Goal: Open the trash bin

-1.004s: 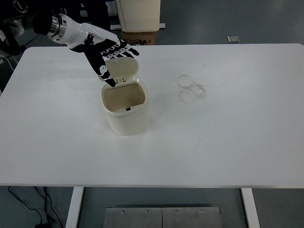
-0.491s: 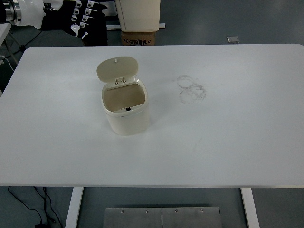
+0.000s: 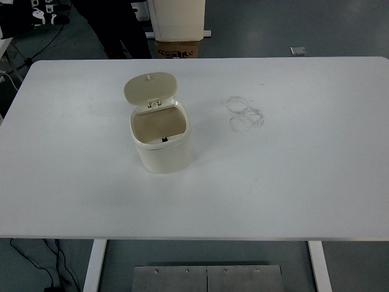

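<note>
A cream trash bin [image 3: 163,149] stands on the white table [image 3: 292,182], left of centre. Its lid [image 3: 150,87] is tipped up and back on the far-side hinge, and the beige inside of the bin shows. My left hand [image 3: 45,13] is only partly in view at the top left corner, off the table and well away from the bin. Its black fingers [image 3: 59,19] with white markings are spread and hold nothing. The right arm does not show.
Faint ring-shaped scuff marks [image 3: 244,114] lie right of the bin. Beyond the table's far edge are a cardboard box [image 3: 177,47], a white cabinet [image 3: 177,17] and a dark shape [image 3: 118,27] that may be a person's legs.
My left hand has left the raised lid and drawn back up and to the left, almost out of the picture. The lid has stayed up.
</note>
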`<action>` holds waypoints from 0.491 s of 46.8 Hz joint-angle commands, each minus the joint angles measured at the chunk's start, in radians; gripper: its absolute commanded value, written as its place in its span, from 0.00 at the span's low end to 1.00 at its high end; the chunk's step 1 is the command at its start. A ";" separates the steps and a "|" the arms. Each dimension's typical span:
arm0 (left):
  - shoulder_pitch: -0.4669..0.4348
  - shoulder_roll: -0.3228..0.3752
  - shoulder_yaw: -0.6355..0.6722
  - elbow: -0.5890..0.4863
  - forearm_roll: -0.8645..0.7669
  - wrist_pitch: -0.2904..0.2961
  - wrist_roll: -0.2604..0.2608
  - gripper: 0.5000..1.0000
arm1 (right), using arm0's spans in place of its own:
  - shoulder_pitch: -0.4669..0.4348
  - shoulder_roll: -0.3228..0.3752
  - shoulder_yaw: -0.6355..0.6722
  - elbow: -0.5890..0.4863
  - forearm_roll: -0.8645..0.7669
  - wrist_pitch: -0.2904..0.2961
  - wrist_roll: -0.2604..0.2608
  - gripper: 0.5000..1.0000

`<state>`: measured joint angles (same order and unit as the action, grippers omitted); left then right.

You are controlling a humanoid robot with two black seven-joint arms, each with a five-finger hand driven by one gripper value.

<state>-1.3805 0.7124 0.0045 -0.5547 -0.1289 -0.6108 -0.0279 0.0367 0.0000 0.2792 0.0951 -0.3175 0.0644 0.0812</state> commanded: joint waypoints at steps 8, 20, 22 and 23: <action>0.092 -0.001 -0.129 0.120 -0.015 0.000 -0.026 1.00 | 0.000 0.000 0.000 -0.002 0.000 0.000 0.000 0.98; 0.236 -0.005 -0.316 0.205 -0.066 0.000 -0.058 1.00 | 0.000 0.000 0.000 0.000 0.000 0.000 0.002 0.98; 0.258 -0.008 -0.346 0.222 -0.072 0.000 -0.058 1.00 | 0.000 0.000 0.000 0.000 0.000 0.000 0.000 0.98; 0.268 -0.011 -0.363 0.229 -0.075 0.002 -0.058 1.00 | 0.000 0.000 0.001 0.000 0.000 0.000 0.002 0.98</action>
<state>-1.1413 0.7067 -0.3150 -0.3476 -0.1970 -0.6108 -0.0864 0.0368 0.0000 0.2794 0.0952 -0.3175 0.0644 0.0817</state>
